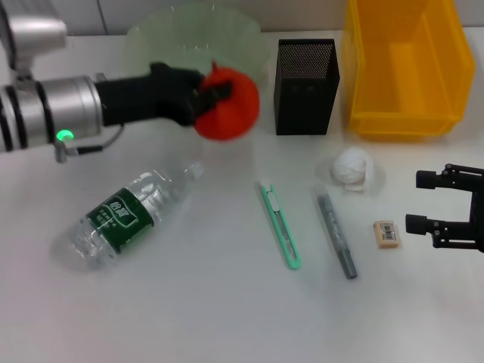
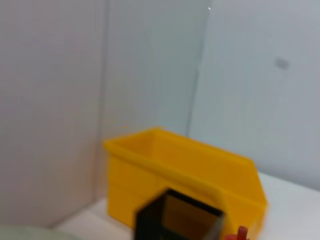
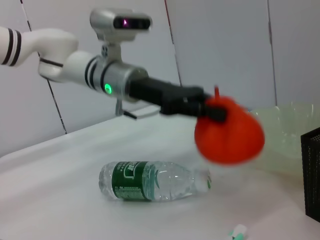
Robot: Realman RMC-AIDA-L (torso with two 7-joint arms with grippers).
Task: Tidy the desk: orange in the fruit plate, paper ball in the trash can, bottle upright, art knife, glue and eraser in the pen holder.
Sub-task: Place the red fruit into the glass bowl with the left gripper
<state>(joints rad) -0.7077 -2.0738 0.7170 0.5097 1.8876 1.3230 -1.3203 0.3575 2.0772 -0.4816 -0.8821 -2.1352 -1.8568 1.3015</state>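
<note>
Orange point(image 1: 227, 106) sat clamped in the left end effector point(image 1: 208, 97), lifted off the counter point(image 1: 227, 318) beside the fruit plate's near edge, likely for dropping in; right end effector point(image 1: 446, 212) waited wide open near the eraser point(image 1: 386, 233)

We see a clear, glossy plastic bottle point(image 1: 132, 215) with a green paper-like label, and a pale, translucent plastic plate point(image 1: 193, 38). The pen holder point(image 1: 305, 85) is black metal mesh, matt. The bin point(image 1: 404, 68) is smooth, shiny yellow plastic. The paper ball point(image 1: 352, 166) looks crumpled and rough. The tabletop point(image 1: 212, 310) is smooth, matt white. The left arm's sleeve point(image 1: 53, 113) looks like brushed metal.
</note>
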